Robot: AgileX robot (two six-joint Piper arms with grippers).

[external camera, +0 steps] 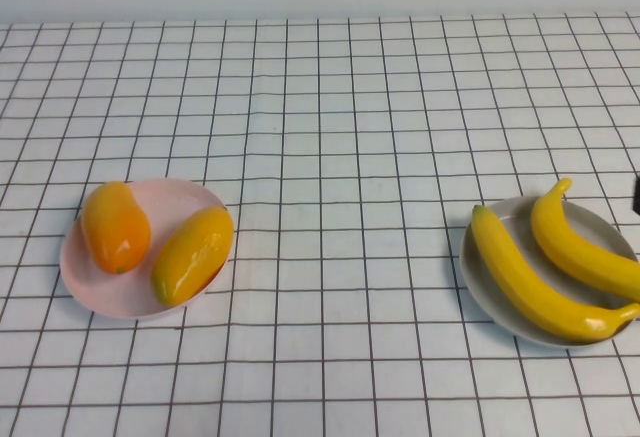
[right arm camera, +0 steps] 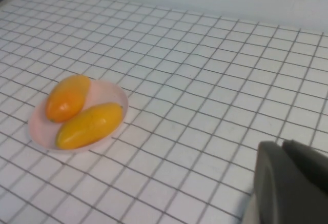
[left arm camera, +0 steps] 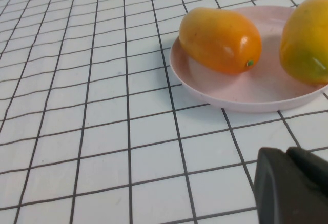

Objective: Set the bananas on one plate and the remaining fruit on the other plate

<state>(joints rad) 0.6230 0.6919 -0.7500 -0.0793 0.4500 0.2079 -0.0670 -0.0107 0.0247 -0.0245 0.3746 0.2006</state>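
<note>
Checked tablecloth [external camera: 330, 377] is filling the frame nearest the camera in the high view. Both bananas [external camera: 545, 277] are lying side by side on the grey-blue plate [external camera: 478, 292] at lower right, long axes running from upper left to lower right. Both mango-like fruits [external camera: 190, 254] are sitting on the pink plate [external camera: 90, 292] at lower left, the orange one beside the yellower one. By my judgement the sorting is looking finished, so nothing is waiting for a grasp. Left gripper [left arm camera: 292, 185] is hovering just beside the pink plate, fingers together, carrying nothing. Right gripper [right arm camera: 289, 183] is hanging well apart from that plate, fingers pressed together and empty, nearer the bananas' side.
</note>
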